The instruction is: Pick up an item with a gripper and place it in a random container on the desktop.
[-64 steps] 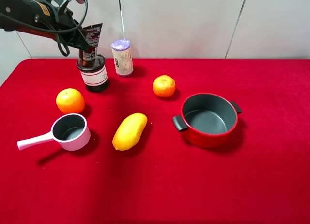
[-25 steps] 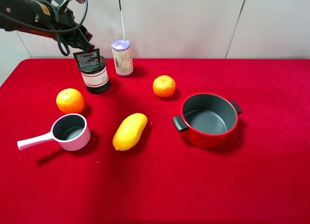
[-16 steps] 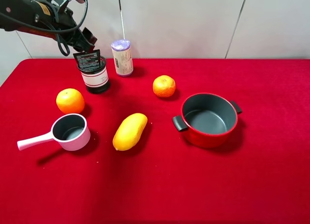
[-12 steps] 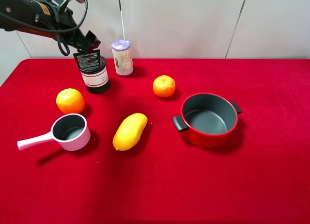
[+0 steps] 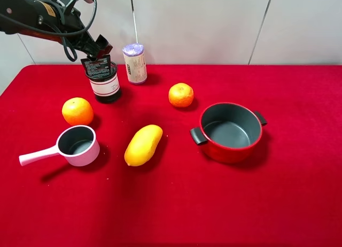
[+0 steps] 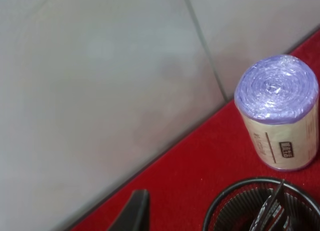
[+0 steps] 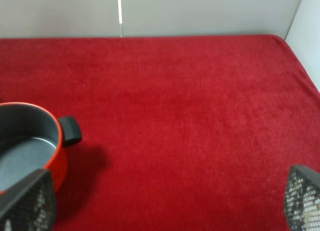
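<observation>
Left gripper [image 5: 98, 45]: spread open, grasping nothing, poised just above the tube's crimped end.
Tube [image 5: 97, 67]: directly below the left gripper, standing in the mesh cup, its flat end sticking up past the rim; apart from the fingers as far as the high view shows.
Mesh cup [image 5: 105, 84]: under the left gripper on the red worktop [image 5: 176, 204]; the wrist view shows its rim [image 6: 235, 187] with the tube's edge [image 6: 274, 206] inside.
Purple roll of bags: just beside the cup, on the side away from the arm's base.
Right gripper [image 7: 160, 201]: fingers wide apart, empty, hanging above bare worktop with the red pot [image 7: 30, 151] off to one side.
Stage: placement looks done; only withdrawal remains.
Risk: a finger could catch the protruding crimp on the way up and drag the tube out or tip the light cup.
Risk: a sideways swing could knock over the nearby roll of bags.
</observation>
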Controlling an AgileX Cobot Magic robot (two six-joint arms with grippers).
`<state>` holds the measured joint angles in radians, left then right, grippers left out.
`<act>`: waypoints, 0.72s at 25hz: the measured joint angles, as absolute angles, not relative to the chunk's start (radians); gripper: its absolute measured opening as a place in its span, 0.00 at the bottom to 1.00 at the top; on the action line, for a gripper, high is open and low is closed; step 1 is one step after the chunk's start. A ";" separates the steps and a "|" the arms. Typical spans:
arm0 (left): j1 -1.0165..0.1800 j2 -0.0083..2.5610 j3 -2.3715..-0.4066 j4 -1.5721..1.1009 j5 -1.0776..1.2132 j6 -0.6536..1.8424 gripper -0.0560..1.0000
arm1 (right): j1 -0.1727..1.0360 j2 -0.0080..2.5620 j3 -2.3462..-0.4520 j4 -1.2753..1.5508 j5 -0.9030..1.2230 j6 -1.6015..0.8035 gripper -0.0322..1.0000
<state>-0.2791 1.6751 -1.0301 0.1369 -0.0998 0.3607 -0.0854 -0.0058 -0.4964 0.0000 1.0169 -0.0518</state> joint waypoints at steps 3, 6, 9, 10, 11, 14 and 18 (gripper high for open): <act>-0.279 1.675 -1.030 0.137 -0.100 0.366 0.99 | -0.085 -0.006 -0.496 0.000 1.017 -0.052 0.70; -0.279 1.675 -1.030 0.137 -0.100 0.368 0.99 | -0.085 -0.006 -0.496 0.000 1.017 -0.052 0.70; -0.279 1.675 -1.030 0.137 -0.104 0.369 0.99 | -0.085 -0.006 -0.496 0.000 1.017 -0.052 0.70; -0.279 1.675 -1.030 0.137 -0.104 0.369 0.99 | -0.085 -0.006 -0.496 0.000 1.017 -0.052 0.70; -0.279 1.674 -1.030 0.137 -0.105 0.369 0.99 | -0.085 -0.006 -0.496 0.000 1.017 -0.052 0.70; -0.279 1.653 -1.030 0.135 -0.101 0.369 0.99 | -0.085 -0.006 -0.496 0.000 1.017 -0.052 0.70; -0.287 1.574 -1.030 0.073 -0.038 0.369 0.99 | -0.085 -0.006 -0.496 0.000 1.017 -0.052 0.70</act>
